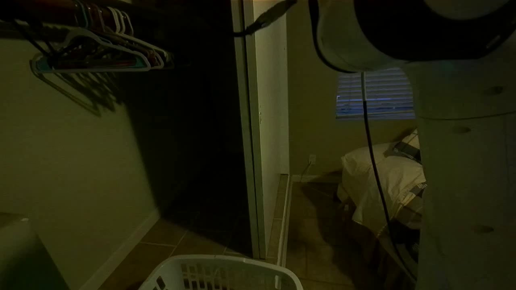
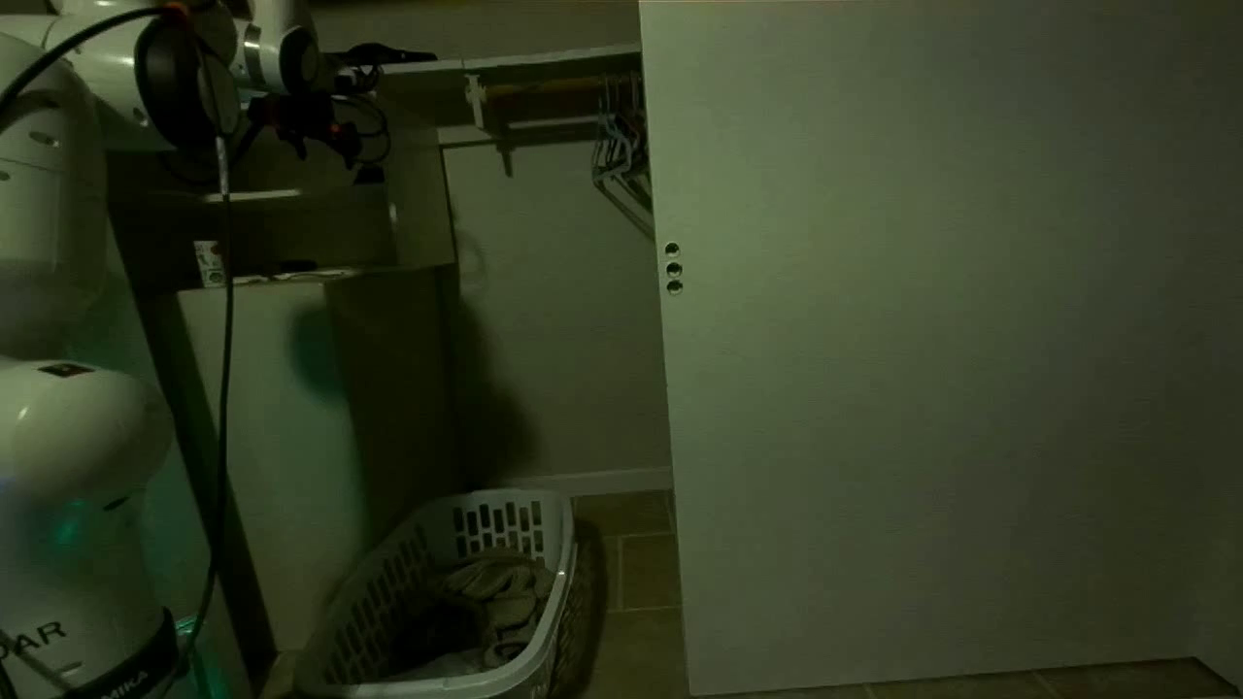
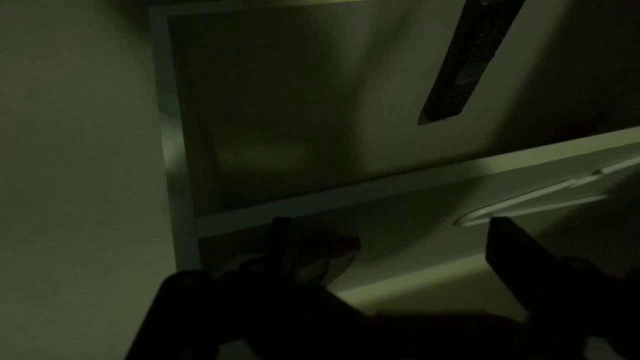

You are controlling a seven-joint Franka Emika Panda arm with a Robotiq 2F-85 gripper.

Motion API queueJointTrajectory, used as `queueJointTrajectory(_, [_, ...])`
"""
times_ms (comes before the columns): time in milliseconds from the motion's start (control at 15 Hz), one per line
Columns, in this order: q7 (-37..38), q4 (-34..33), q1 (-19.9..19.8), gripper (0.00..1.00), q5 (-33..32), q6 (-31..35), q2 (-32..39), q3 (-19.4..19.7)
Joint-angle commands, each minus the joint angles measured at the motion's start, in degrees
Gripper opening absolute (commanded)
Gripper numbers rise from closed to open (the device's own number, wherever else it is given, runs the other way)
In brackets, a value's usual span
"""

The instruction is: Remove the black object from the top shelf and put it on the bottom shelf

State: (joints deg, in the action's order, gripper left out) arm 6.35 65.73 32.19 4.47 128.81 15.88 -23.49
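In the wrist view, the gripper (image 3: 391, 224) stood spread, a dark shape (image 3: 340, 245) beside its left-hand finger (image 3: 278, 245); a shelf edge (image 3: 345, 195) crossed ahead; beyond it, free room lay left of a black remote (image 3: 465, 70), up to a side panel (image 3: 172, 140); in an exterior view, a door panel (image 2: 932, 340) barred part of the closet (image 2: 573, 369).

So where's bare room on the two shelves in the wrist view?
Upper shelf: bare patch between the left panel and the black remote; farther right is too dark to call.
Lower shelf: a strip looks bare between the shadowed shape at left and the white hanger. Crowded at left, where the pincer overlaps that shape in view.
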Motion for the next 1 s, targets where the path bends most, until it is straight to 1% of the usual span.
queueJointTrajectory(0, [0.1, -1.3, 0.5, 1.00, -0.2, 0.0, 1.0, 0.0])
queueJointTrajectory(200, [0.2, -3.3, 1.1, 1.00, -0.3, 0.0, 2.4, 0.0])
queueJointTrajectory(600, [0.3, -3.7, 1.1, 1.00, -0.3, 0.0, 2.5, 0.0])
queueJointTrajectory(667, [0.2, -4.0, 1.6, 1.00, -1.8, 0.3, 2.8, 0.4])
queueJointTrajectory(933, [2.7, -5.5, 2.1, 1.00, -1.3, 0.5, 4.1, 0.6])
